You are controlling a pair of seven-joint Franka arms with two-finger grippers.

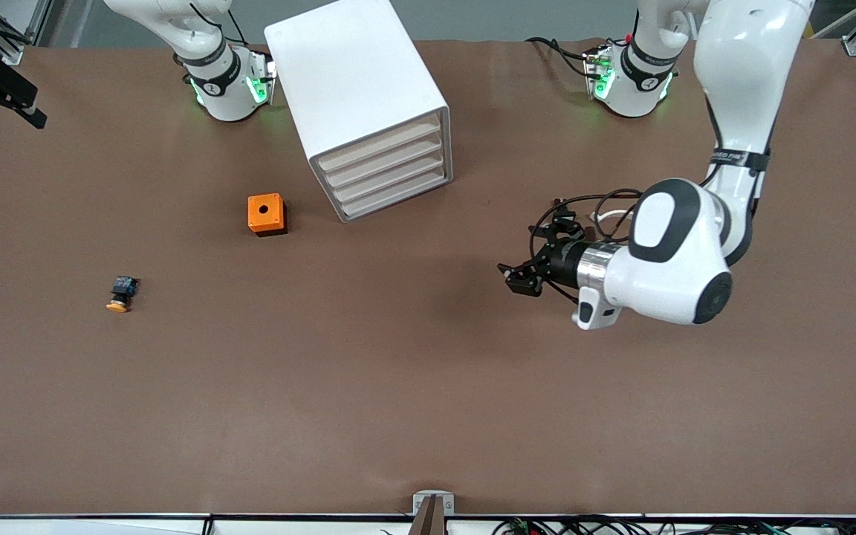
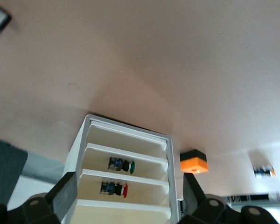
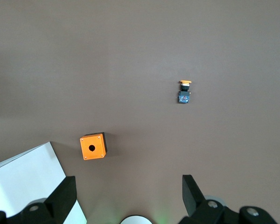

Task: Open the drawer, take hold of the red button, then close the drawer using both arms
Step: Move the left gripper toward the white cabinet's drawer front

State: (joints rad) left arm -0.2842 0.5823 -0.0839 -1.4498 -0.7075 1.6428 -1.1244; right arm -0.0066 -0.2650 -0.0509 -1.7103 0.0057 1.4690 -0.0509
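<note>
While all four drawers look shut in the cabinet (image 1: 354,82), the left gripper (image 1: 511,279) hangs over the table at about four o'clock from it, fingers spread wide and empty, so I judge the opening step has barely begun. The button (image 2: 115,189) lies inside its drawer (image 2: 149,190), seen through the front. Next, the left gripper must catch that drawer's front edge; the right gripper (image 3: 129,196) waits, also wide open and empty, over the table well away from the cabinet.
</note>
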